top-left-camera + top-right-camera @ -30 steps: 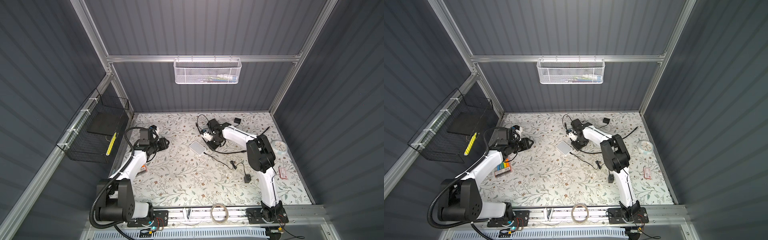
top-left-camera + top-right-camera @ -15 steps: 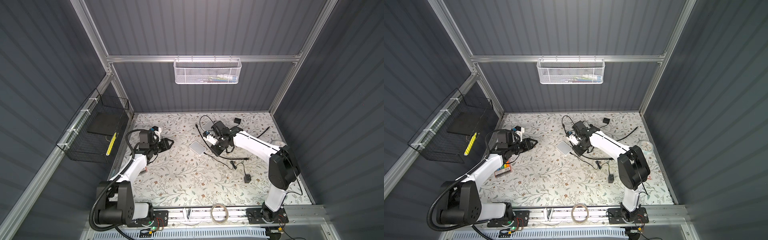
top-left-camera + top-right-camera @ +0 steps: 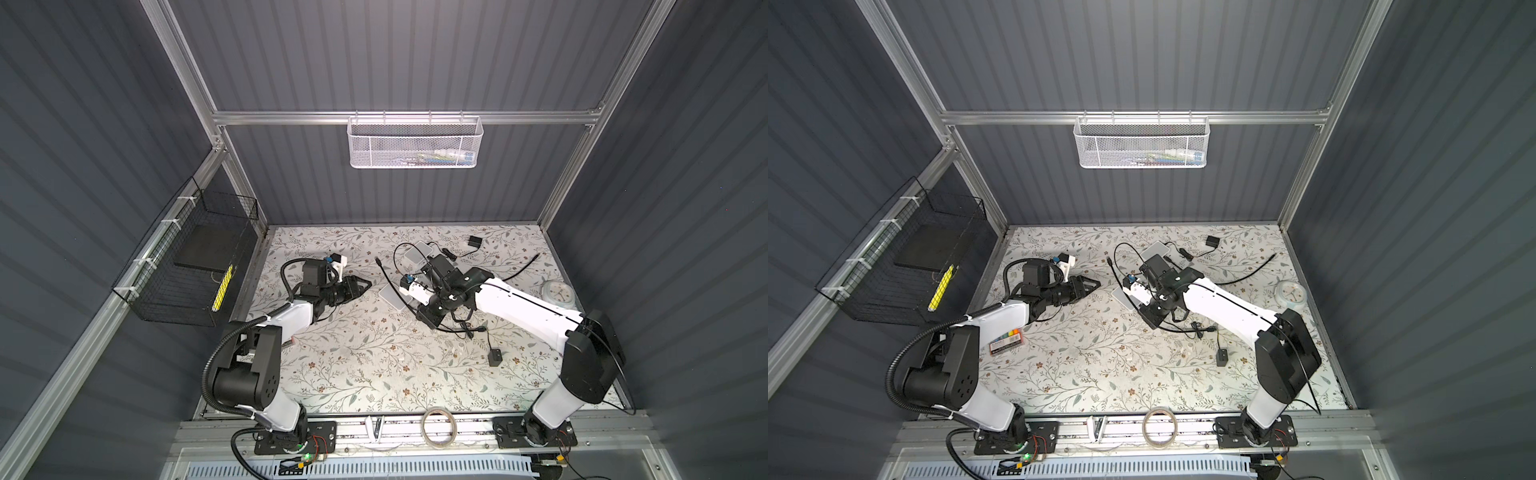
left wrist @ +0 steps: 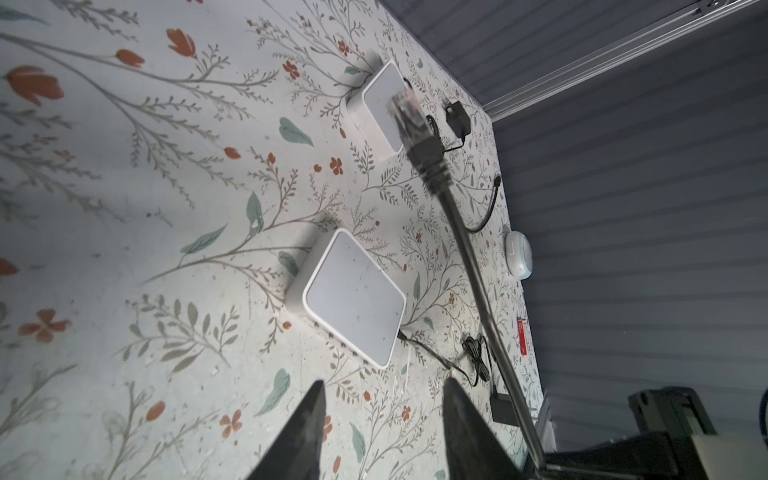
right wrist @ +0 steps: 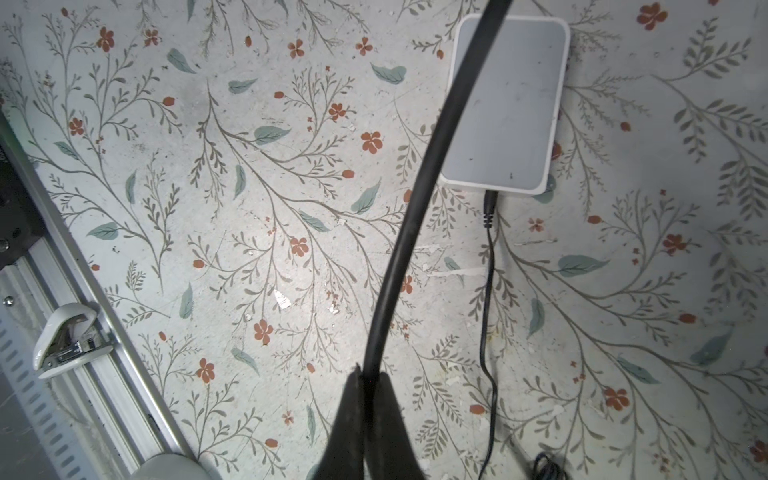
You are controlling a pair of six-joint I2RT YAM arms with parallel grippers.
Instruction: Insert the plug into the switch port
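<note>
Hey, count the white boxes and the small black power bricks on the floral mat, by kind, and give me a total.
white boxes: 2
black power bricks: 2
total: 4

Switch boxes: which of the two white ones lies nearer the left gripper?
The mid-table switch, just ahead of the left gripper, with a thin lead plugged in. The other switch lies further back, beyond it.

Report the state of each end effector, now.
Left end effector: open, holding nothing.
Right end effector: closed on the black cable.
</note>
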